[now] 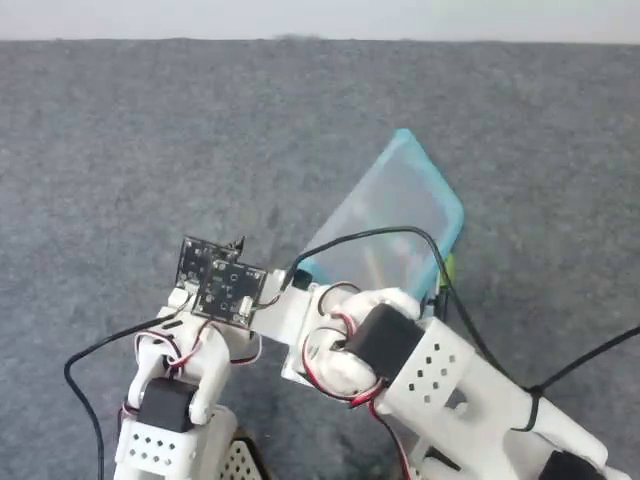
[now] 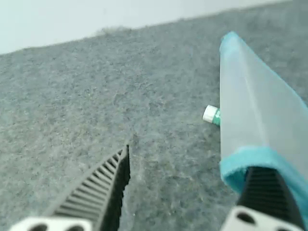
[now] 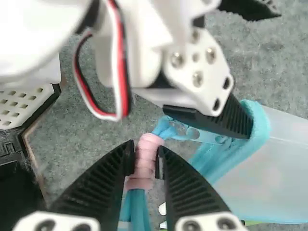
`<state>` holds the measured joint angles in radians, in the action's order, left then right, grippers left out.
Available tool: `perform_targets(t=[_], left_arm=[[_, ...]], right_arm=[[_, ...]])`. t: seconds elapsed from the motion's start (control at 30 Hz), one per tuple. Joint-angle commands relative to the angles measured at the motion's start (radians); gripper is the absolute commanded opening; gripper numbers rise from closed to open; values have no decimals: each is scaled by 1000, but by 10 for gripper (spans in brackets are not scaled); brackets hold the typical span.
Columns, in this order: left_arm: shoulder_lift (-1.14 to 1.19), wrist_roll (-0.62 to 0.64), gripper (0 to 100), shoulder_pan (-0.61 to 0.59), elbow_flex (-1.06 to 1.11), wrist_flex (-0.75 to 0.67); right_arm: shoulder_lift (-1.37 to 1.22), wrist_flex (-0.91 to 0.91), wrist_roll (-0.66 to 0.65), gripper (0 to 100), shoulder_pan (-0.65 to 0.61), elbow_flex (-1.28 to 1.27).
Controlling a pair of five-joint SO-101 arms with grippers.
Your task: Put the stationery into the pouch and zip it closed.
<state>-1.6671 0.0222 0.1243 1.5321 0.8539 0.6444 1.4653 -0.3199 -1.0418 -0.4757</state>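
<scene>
The translucent, teal-edged pouch [image 1: 395, 215] is held up over the grey table [image 1: 150, 130]. A white-capped pen [image 2: 211, 114] shows at its side. My right pincer [image 3: 145, 148] is clamped tight on the pink zip pull [image 3: 143, 169] at the pouch's near corner. My left pincer [image 2: 192, 161] gapes wide, one finger against the teal edge and the other over bare table.

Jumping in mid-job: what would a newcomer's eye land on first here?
The translucent, teal-trimmed pouch held up over the grey table, just ahead of both arms. The right gripper is shut on its pink pull; the left gripper is open, one finger at the teal edge. A white-capped pen shows at the pouch's side.
</scene>
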Motion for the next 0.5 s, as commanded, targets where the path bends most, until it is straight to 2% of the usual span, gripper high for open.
perform_targets(t=[0.0, 0.17, 0.27, 0.47], left_arm=[[-15, 12, 304, 2, -19, -54], [-15, -2, 190, -180, -21, -109], [-15, -2, 168, -264, -27, -112], [-15, -5, 167, -296, -25, -87]], right_arm=[[41, -1, -14, 6, -15, -5], [41, -12, -17, 6, 130, -29], [41, -15, -18, 6, 228, -29], [27, -36, -20, 6, 381, -32]])
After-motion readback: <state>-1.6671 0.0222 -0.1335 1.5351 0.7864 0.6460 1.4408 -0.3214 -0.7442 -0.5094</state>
